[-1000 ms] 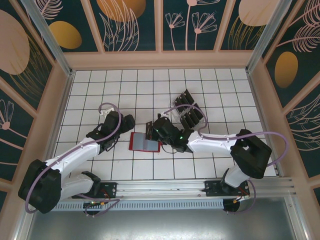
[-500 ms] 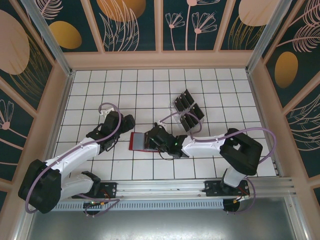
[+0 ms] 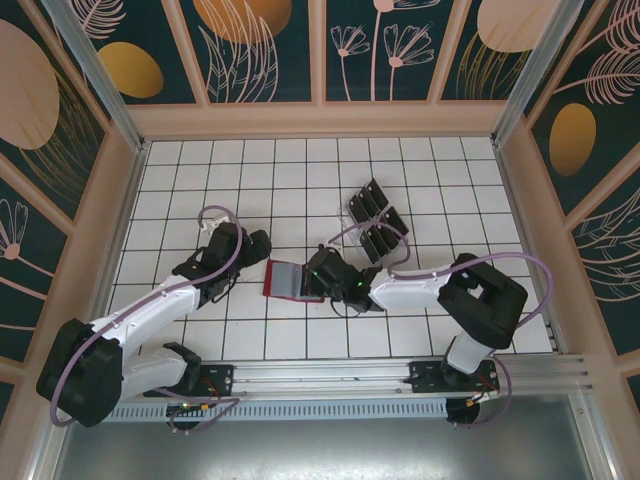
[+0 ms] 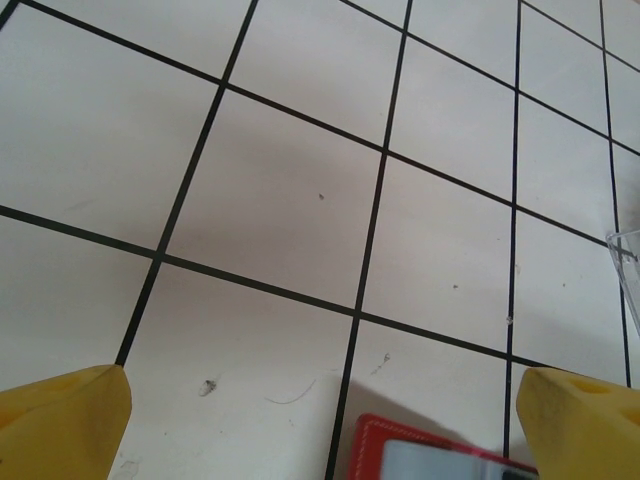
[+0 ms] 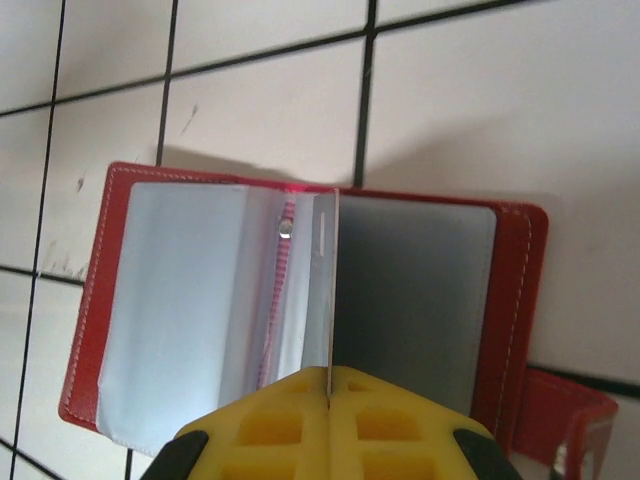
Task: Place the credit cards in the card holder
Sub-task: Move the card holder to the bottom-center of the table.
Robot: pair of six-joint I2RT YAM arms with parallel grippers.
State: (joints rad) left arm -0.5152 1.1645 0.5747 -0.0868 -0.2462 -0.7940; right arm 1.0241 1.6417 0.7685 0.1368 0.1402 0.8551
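The red card holder (image 3: 288, 279) lies open on the tiled table, its grey inner sleeves (image 5: 180, 300) facing up. My right gripper (image 3: 322, 279) is shut on one of the credit cards (image 5: 331, 280). That card shows edge-on, standing upright over the holder's middle fold. Several more black credit cards (image 3: 374, 220) stand in a clear slotted tray behind the holder. My left gripper (image 3: 243, 258) is open just left of the holder, with nothing between its yellow fingertips (image 4: 60, 425). A red corner of the card holder (image 4: 400, 455) lies a little beyond them.
The clear tray's edge (image 4: 628, 270) shows at the right of the left wrist view. The holder's red tab clasp (image 5: 565, 410) sticks out on its right side. A raised wooden rim (image 3: 320, 120) walls in the table.
My right gripper has lowered the card over the holder's open middle. The holder has shifted slightly. The left arm has not moved.
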